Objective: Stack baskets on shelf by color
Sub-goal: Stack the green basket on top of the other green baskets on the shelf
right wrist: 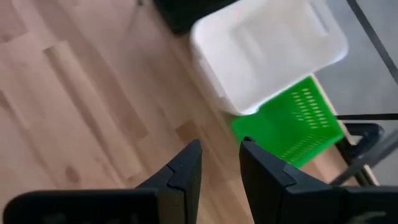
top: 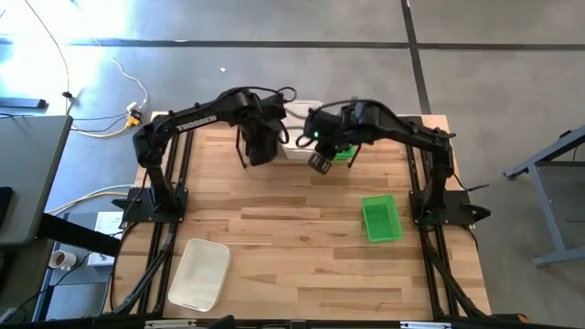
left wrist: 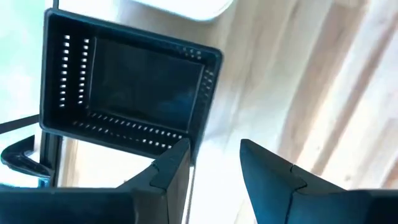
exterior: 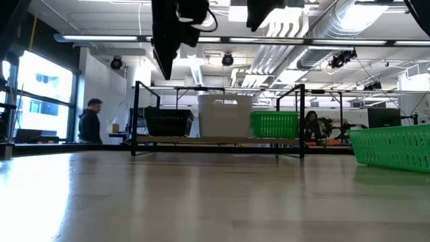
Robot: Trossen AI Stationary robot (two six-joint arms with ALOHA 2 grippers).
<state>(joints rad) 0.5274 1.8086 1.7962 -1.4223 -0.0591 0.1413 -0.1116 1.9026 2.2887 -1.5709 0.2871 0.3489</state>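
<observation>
We read "TROSSEN" on the left arm (top: 196, 119). On the shelf (exterior: 218, 140) at the tabletop's (top: 302, 242) far edge sit black (exterior: 168, 123), white (exterior: 225, 115) and green baskets (exterior: 274, 124). Left tool (left wrist: 214, 165) and right tool (right wrist: 221, 165) hover above, slightly parted, empty. A loose green basket (top: 381, 218) and white basket (top: 201, 273) lie on open wood.

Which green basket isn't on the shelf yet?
The green basket lying alone on the table's right side, near the right arm's base. The other green one already sits at the shelf's right end, beside the white basket.
</observation>
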